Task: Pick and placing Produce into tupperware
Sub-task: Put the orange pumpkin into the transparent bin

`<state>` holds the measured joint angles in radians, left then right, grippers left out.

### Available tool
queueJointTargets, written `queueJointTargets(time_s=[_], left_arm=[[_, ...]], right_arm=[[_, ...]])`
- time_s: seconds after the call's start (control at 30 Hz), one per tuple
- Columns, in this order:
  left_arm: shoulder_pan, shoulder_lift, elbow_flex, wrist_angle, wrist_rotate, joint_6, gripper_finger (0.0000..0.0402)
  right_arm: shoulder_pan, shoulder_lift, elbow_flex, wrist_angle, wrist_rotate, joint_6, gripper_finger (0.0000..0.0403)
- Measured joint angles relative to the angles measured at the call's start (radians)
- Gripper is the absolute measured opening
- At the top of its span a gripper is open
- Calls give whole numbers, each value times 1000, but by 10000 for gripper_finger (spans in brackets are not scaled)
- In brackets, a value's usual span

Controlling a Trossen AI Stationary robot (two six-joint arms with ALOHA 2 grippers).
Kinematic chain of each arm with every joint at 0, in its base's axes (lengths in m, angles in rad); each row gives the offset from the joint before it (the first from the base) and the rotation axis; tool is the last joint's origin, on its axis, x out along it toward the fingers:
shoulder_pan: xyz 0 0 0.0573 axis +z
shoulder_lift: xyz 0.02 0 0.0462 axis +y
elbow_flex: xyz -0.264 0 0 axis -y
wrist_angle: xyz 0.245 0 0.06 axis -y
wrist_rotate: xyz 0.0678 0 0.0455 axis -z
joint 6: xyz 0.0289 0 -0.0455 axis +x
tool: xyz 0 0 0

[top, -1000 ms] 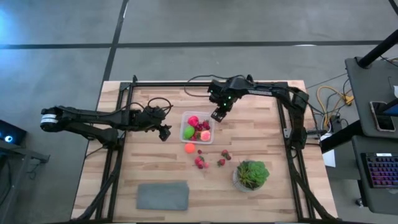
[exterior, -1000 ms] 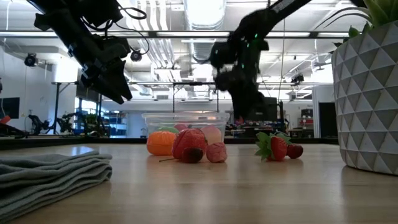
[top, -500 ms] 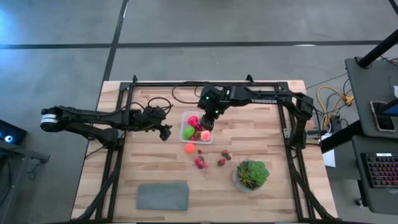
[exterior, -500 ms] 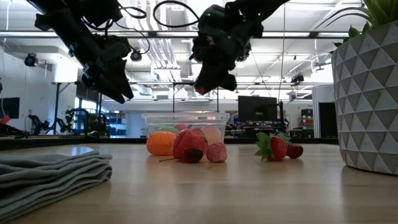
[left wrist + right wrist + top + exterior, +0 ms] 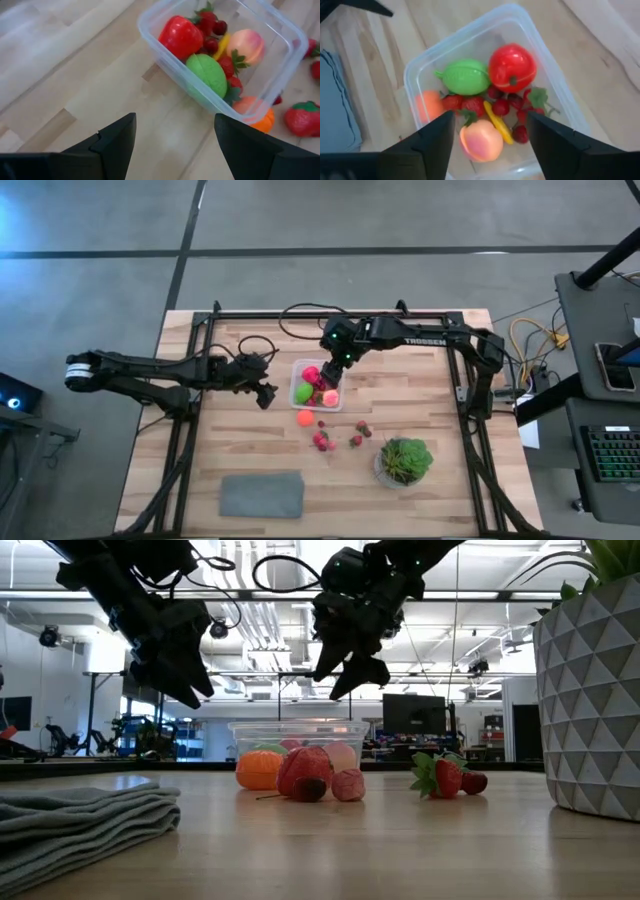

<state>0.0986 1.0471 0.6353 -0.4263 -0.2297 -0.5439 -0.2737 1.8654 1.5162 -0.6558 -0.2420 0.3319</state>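
Observation:
The clear tupperware stands mid-table and holds a red fruit, a lime-green fruit, a pink-peach fruit and several small strawberries. An orange fruit rests on the table against the box's near side. Loose strawberries lie nearer the front edge. My right gripper hangs open just above the tupperware, nothing between its fingers. Left of the box, my left gripper hovers open above the table, pointing at the box.
A leafy plant in a white faceted pot stands at the near right, to the right of two more strawberries. A folded grey mat lies near the front edge. Bare wood shows left of and behind the tupperware.
My right gripper has swung from the tupperware's far right corner toward the table's left, to a spot above the box. There it has opened, its fingertips now spread apart.

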Motion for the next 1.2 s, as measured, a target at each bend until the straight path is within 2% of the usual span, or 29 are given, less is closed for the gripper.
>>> queueJointTargets(time_s=[0.17,0.27,0.33,0.5,0.57,0.63,0.77,0.9,1.03,1.2], left_arm=[[-5,0,-2,13,172,29,254],[-19,18,-2,37,228,59,254],[-32,34,-2,42,239,61,254],[-94,125,3,111,245,32,254],[-129,172,10,157,244,-42,254],[-165,226,23,171,234,-144,254],[-231,331,62,170,145,-371,253],[-265,420,126,170,117,-554,253],[-286,492,217,157,93,-599,253],[-296,565,350,-43,46,-603,253]], right_arm=[[2,-22,0,-70,15,9,254],[7,-56,0,-107,84,8,255],[11,-88,0,-134,171,9,253],[30,-189,0,-229,484,83,249],[39,-227,0,-281,583,116,249],[41,-268,-2,-345,632,151,251],[42,-341,-21,-450,647,201,255],[47,-411,-78,-488,657,243,254],[47,-479,-159,-489,662,293,251],[47,-552,-261,-485,663,403,255]])
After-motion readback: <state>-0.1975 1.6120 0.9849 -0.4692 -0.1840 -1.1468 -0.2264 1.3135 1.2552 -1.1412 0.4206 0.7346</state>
